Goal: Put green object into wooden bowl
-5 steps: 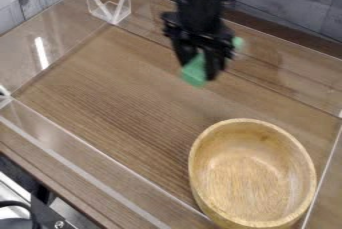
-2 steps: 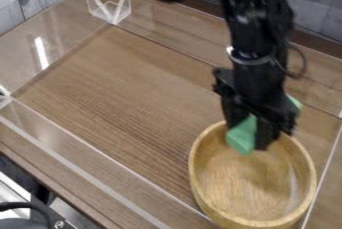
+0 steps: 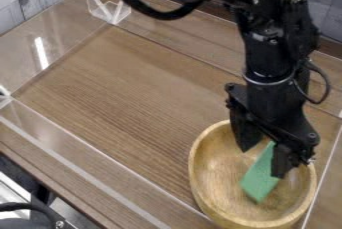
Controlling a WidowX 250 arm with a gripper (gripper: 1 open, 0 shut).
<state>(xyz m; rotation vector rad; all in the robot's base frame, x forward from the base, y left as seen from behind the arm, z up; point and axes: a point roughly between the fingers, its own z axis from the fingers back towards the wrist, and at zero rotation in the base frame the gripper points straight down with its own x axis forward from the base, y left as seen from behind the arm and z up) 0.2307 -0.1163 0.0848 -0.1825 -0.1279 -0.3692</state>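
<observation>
Your gripper [image 3: 273,155] stood wide above the bowl [image 3: 218,199]; the green block [image 3: 261,184] lay inside, below the fingertips.

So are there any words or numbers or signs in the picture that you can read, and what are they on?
No, there are none that I can read.
The green block and the wooden bowl show no writing.
The black gripper shows no readable letters either; some pale specks on it are too small and blurred to tell.
</observation>
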